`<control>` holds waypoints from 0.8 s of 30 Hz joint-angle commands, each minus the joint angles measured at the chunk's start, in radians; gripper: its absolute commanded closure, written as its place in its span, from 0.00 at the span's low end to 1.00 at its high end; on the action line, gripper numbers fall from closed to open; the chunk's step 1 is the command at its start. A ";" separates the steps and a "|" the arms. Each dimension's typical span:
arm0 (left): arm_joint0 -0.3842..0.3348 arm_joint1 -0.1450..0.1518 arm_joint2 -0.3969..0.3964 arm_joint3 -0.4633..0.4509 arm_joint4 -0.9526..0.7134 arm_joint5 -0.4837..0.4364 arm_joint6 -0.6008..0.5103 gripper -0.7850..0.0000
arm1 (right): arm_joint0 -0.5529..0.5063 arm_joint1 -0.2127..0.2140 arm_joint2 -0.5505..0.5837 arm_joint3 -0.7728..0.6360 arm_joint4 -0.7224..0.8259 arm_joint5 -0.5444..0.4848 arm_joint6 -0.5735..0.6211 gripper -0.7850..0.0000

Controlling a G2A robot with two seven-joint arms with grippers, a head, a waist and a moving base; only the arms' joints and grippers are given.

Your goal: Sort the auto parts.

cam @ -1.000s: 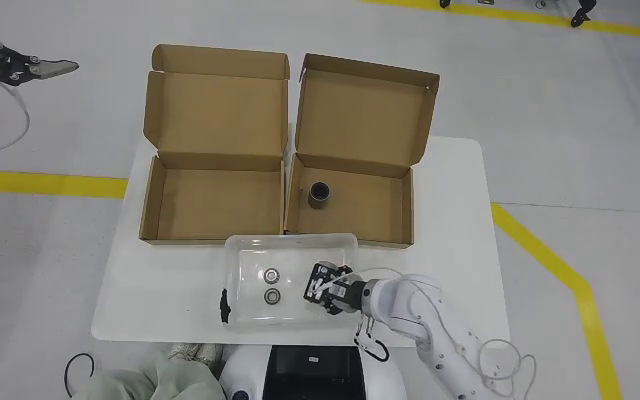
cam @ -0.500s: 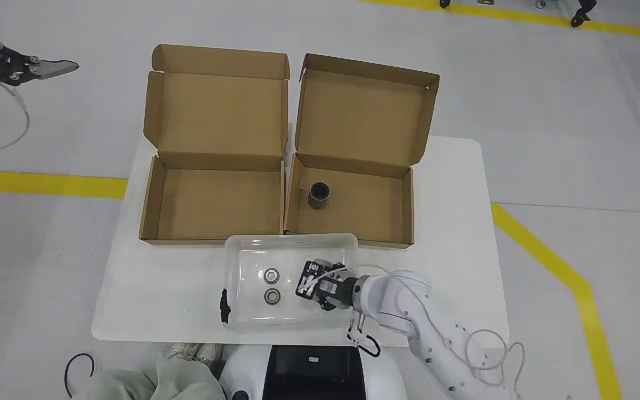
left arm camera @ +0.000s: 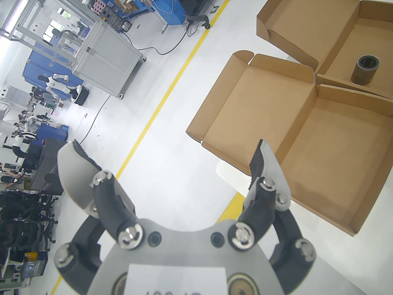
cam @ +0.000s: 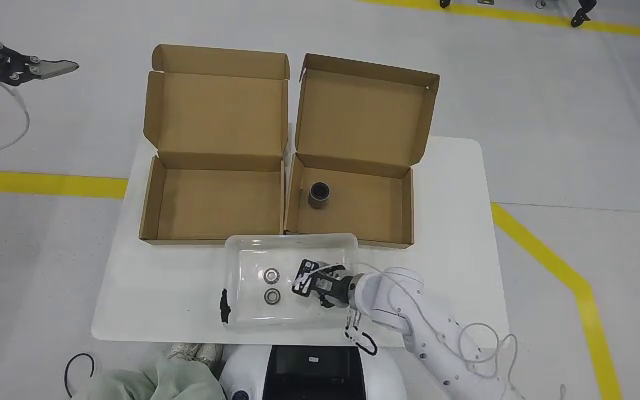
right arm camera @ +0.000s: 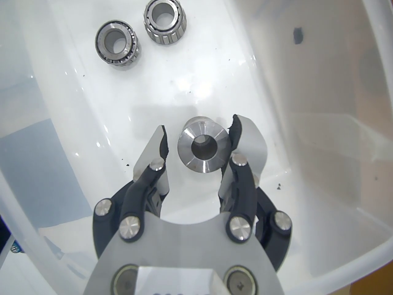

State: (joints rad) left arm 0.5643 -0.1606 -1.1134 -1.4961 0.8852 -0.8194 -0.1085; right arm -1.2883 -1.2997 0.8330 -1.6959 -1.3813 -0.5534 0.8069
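Right hand [right arm camera: 199,139] slid deeper into the clear plastic bin [cam: 240,250] and framed the steel collet [right arm camera: 204,151]!

In the last second it crept across the bin, which sat at the table's near edge, and ended with its fingers apart on either side of the collet, not yet clamped. The two tapered roller bearings [right arm camera: 117,44] lay untouched farther in. The pick looked ready to close. The left hand [left arm camera: 167,155], fingers apart and empty, hung beyond the table's left edge.
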 commanded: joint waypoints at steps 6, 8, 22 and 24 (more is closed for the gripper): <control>0.000 0.000 0.000 0.000 0.000 0.000 0.000 0.00 | 0.015 0.000 -0.012 -0.003 0.002 -0.004 -0.009 1.00; 0.000 0.000 0.000 0.000 0.000 0.000 0.000 0.00 | 0.016 0.001 -0.013 -0.012 0.002 -0.013 -0.035 1.00; 0.000 0.000 0.000 0.000 0.000 0.000 0.000 0.00 | 0.056 -0.010 -0.040 -0.005 -0.007 0.014 -0.366 1.00; 0.000 0.000 0.000 0.000 0.000 0.000 0.000 0.00 | 0.081 -0.017 -0.051 0.022 0.007 0.007 -0.417 1.00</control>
State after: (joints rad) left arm 0.5643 -0.1606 -1.1134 -1.4961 0.8852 -0.8194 -0.1085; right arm -1.2189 -1.3138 0.7867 -1.6855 -1.3810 -0.5442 0.4142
